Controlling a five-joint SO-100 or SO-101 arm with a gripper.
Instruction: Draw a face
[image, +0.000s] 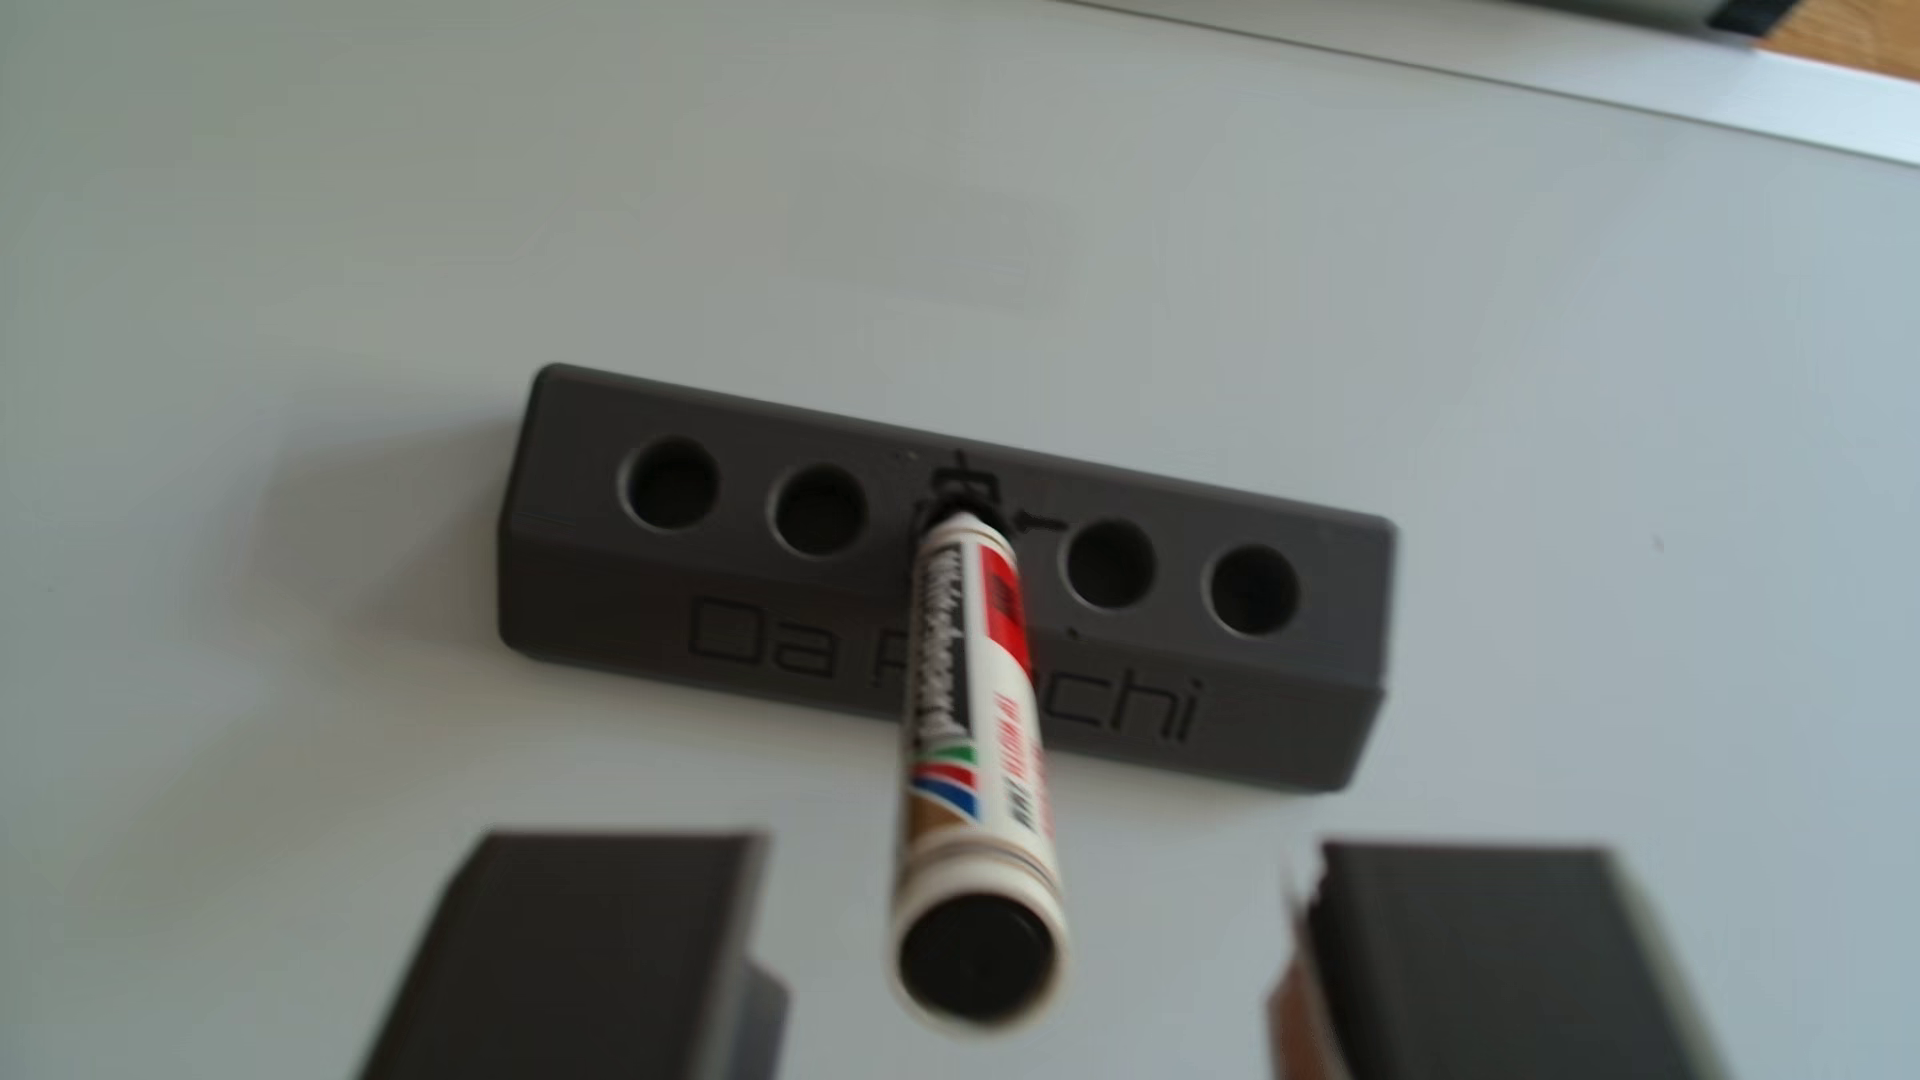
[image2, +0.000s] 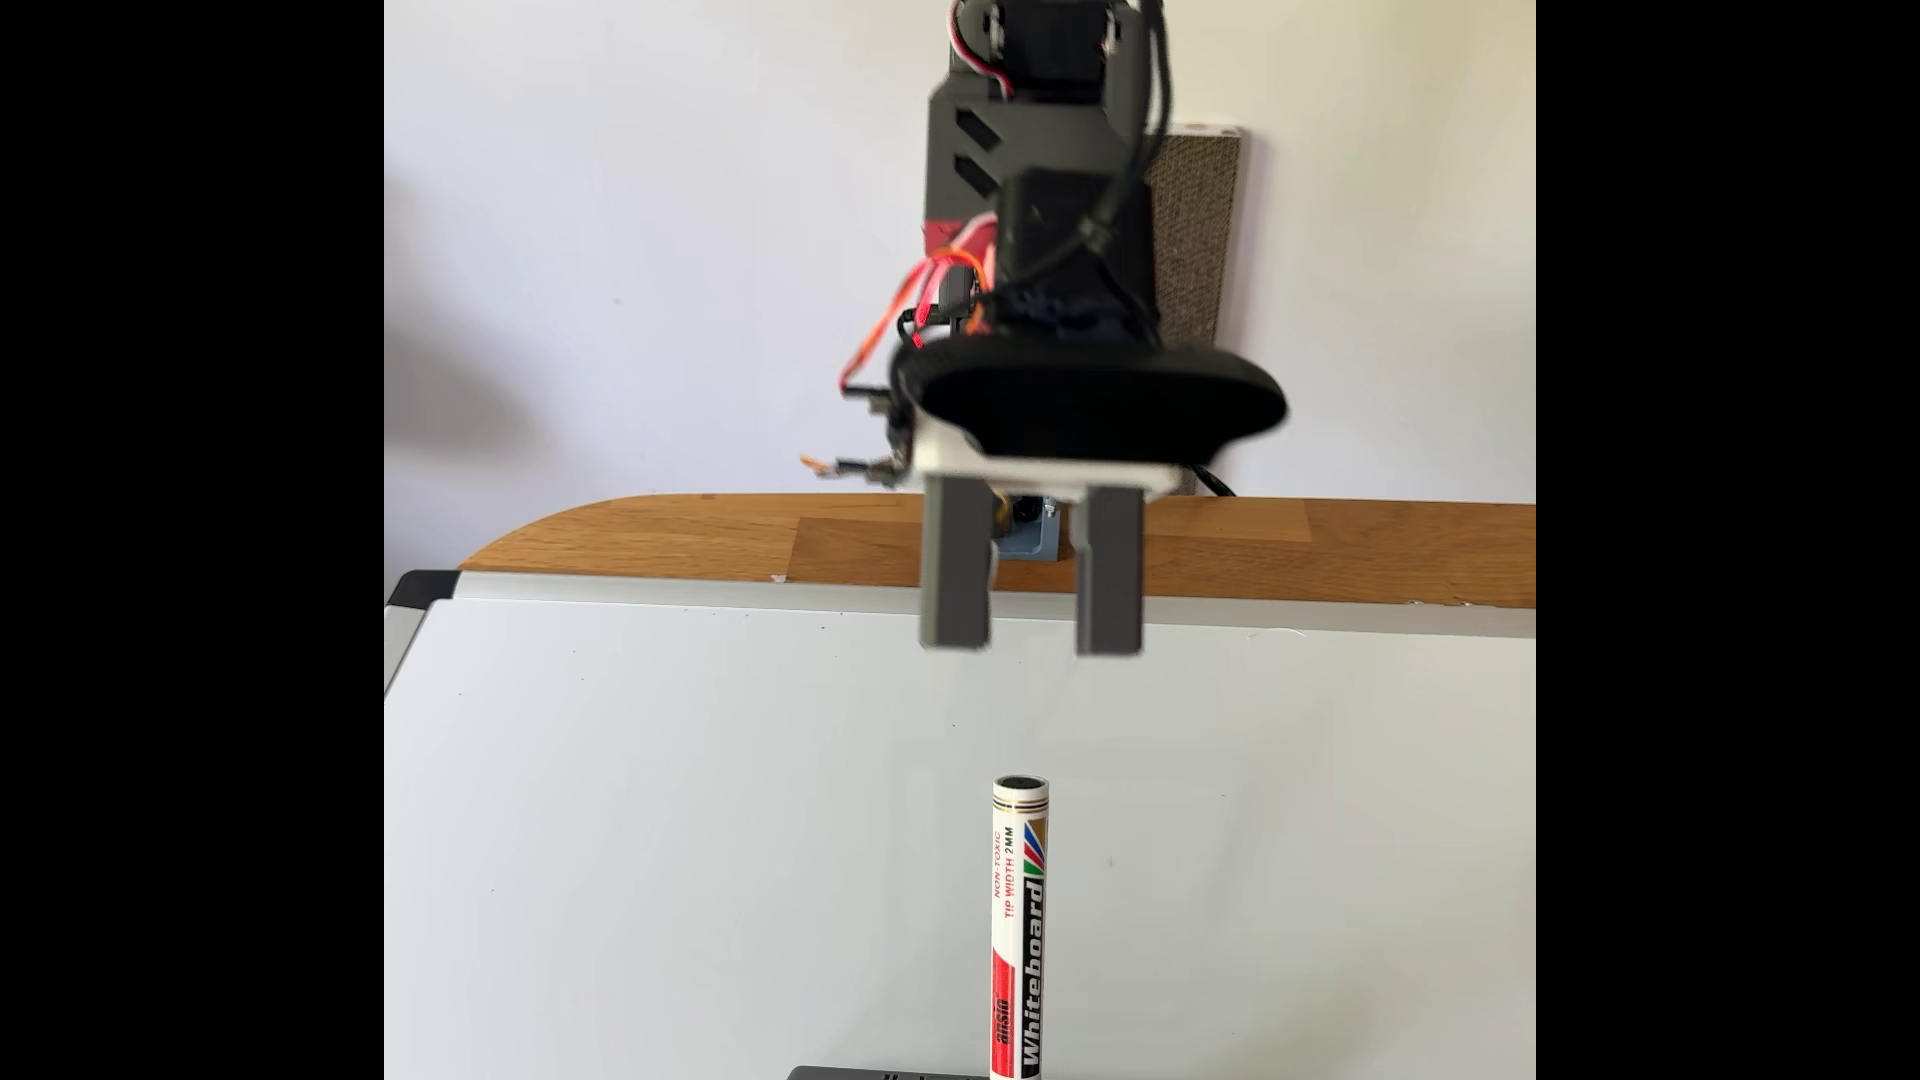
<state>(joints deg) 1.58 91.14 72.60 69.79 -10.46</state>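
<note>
Looking down in the other view, a dark grey holder block (image: 940, 582) sits on the whiteboard (image: 312, 260), lettering across its front face partly hidden by the marker (image: 971, 748) standing in it. Four empty round holes show along the top, two on each side of the marker, which stands in the middle between them. A few black ink marks sit around that middle spot. Up in the top right corner, the board's pale frame and a sliver of wooden desk (image: 1849, 52).

In the fixed view the desk (image2: 675, 540) runs behind the whiteboard (image2: 675, 831), a white wall beyond it, and a brown textured panel (image2: 1205, 239) leaning behind the arm. Loose red and orange wires (image2: 925, 301) trail off the gripper's body.

The marker (image2: 1018, 924) stands upright, white barrel, black end cap facing up, a red band and the word "Whiteboard" in white on black down the side, a coloured stripe logo nearer the top. Just a strip of the holder (image2: 883, 1072) peeks in at the bottom edge.

The gripper (image2: 1032, 628) hangs above the marker, well apart from it, jaws spread wide and holding nothing. In the other view its two dark fingers (image: 582, 955) frame the marker's cap on either side, gripper (image: 1029, 935) clear of it.
</note>
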